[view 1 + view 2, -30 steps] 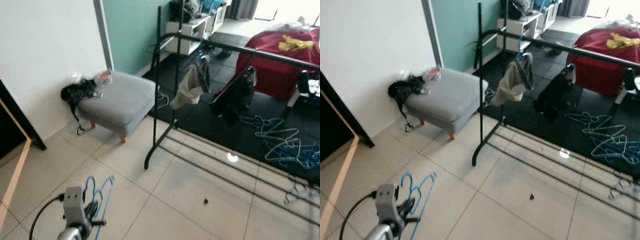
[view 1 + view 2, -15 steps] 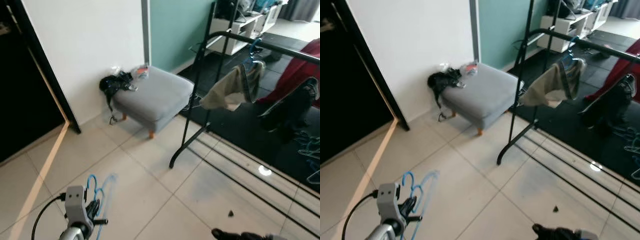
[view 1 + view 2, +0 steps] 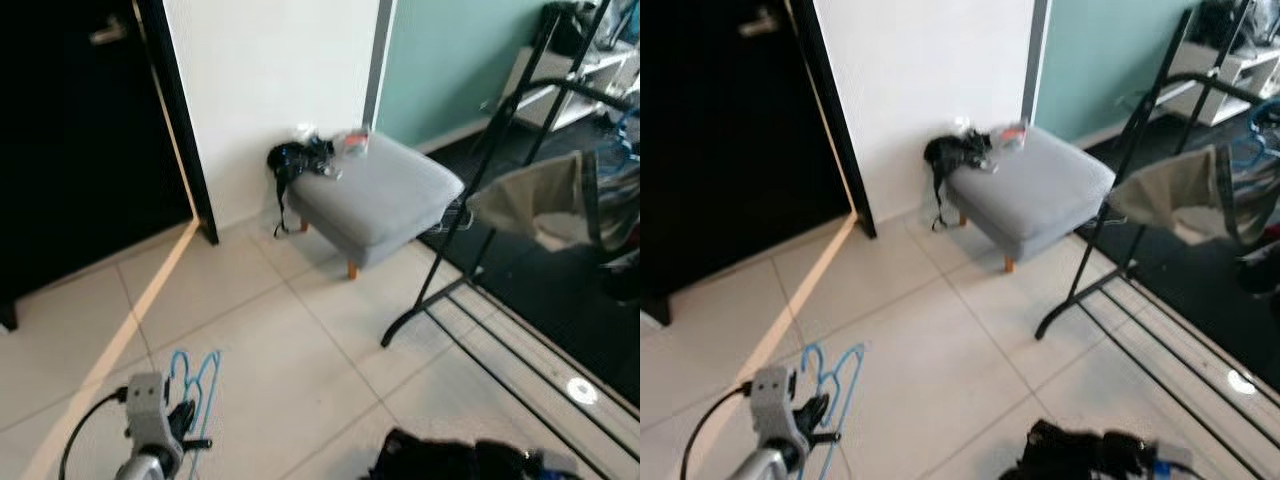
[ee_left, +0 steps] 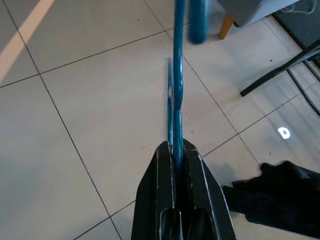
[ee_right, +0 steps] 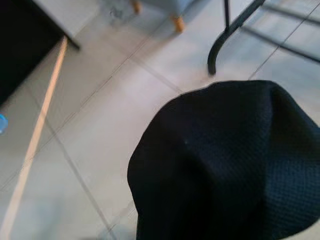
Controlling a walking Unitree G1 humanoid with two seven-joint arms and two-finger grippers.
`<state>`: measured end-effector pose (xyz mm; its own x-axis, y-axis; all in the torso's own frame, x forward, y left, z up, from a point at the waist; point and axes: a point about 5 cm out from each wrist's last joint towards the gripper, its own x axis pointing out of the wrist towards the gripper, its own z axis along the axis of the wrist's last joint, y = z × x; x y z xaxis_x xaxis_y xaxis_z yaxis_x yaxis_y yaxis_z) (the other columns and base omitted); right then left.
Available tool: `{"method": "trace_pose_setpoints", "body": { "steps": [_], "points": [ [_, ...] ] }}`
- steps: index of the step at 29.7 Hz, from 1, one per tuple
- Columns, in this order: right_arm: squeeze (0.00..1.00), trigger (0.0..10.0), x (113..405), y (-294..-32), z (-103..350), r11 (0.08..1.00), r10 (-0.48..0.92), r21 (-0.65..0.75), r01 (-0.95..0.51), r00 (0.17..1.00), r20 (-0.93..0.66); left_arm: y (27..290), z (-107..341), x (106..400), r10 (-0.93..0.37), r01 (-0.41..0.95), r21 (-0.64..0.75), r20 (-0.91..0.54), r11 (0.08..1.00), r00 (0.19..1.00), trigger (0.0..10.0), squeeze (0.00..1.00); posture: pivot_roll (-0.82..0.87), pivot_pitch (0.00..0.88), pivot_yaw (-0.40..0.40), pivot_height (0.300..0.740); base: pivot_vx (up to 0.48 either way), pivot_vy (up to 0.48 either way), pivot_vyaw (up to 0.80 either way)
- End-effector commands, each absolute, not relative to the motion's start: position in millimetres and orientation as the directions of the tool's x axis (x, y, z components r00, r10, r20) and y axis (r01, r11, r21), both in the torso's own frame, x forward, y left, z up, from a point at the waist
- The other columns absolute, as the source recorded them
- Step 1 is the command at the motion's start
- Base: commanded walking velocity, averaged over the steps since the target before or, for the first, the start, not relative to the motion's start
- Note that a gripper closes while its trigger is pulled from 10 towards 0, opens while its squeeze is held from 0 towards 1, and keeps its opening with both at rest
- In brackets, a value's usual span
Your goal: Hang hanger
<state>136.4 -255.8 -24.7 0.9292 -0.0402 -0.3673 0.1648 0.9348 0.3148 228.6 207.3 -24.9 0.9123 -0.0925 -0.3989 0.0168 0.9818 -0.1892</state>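
Note:
My left gripper is shut on a blue hanger, held low over the tiled floor at the bottom left of the eye views, where the hanger rises above the gripper. A black garment sits at the bottom edge, draped over my right arm; the same black cloth covers the right wrist view's lower half. The black clothes rack stands to the right with a beige garment hanging on its bar.
A grey footstool with a black bag on it stands against the white wall. A dark doorway is on the left. The rack's base rails run across the tiles on the right. A dark carpet lies beyond the rack.
The camera has swung left, so stool and rack sit further right and the dark doorway has come in. The black garment at the bottom edge has come further into view.

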Motion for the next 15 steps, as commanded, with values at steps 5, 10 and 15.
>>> {"method": "trace_pose_setpoints", "body": {
  "steps": [5, 10, 15],
  "points": [
    [0.0, 10.0, 137, -258, -14, 0.93, -0.052, 0.321, 0.178, 0.93, -0.363, 209, -30, 223, -0.088, 0.012, -0.178, -0.425, 0.984, 0.901, 10.0, 0.0, -0.05, 0.136, -0.034, 0.74, 0.0, 0.0, 0.67],
    [0.0, 10.0, 144, -241, -13, 0.928, -0.048, 0.328, 0.178, 0.929, -0.367, 207, -27, 226, -0.092, 0.019, -0.178, -0.412, 0.984, 0.907, 10.0, 0.0, -0.05, 0.135, -0.033, 0.74, 0.0, 0.0, 0.67],
    [0.0, 10.0, 142, -239, -21, 0.924, -0.046, 0.333, 0.185, 0.922, -0.386, 205, -23, 229, -0.094, 0.024, -0.178, -0.398, 0.984, 0.912, 10.0, 0.0, -0.05, 0.135, -0.033, 0.74, 0.0, 0.0, 0.67]
  ]
}}
